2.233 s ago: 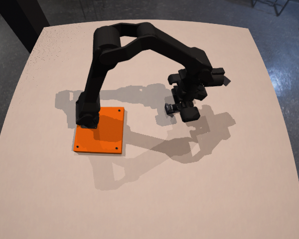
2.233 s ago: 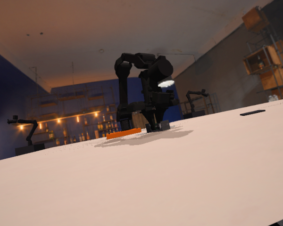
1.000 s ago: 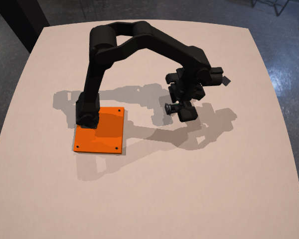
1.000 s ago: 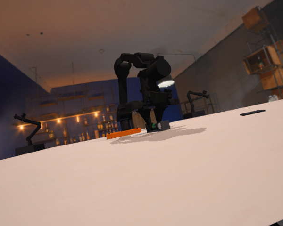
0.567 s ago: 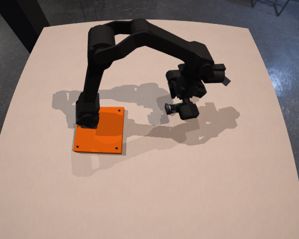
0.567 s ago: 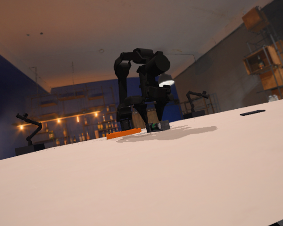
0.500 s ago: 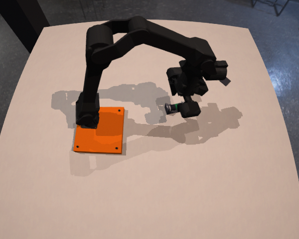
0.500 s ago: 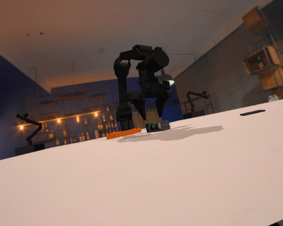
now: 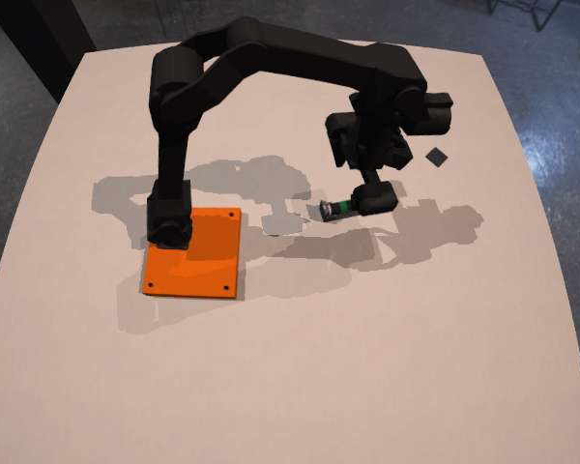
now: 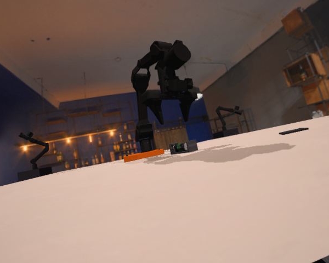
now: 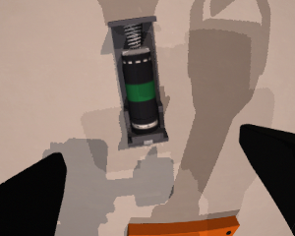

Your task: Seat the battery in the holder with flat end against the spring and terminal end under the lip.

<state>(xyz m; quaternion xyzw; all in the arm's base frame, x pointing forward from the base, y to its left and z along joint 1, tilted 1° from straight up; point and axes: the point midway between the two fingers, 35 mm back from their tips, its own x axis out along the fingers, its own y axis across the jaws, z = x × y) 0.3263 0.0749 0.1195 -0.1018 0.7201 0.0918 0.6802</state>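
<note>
Pale table (image 9: pixel 330 374) stretching wide around battery (image 11: pixel 140 92) lying seated in grey holder (image 11: pixel 162 92).
Gripper (image 10: pixel 171 113) is hovering well above it, jaws spread wide and grasping nothing; spring (image 11: pixel 134 34) is meeting the battery's far end, orange base plate (image 9: pixel 215 270) sitting nearby.

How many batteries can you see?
1. The battery, black with a green band, lies in the grey holder on the table, below the open gripper, which does not touch it. None other shows; the arm could hide a small thing.
</note>
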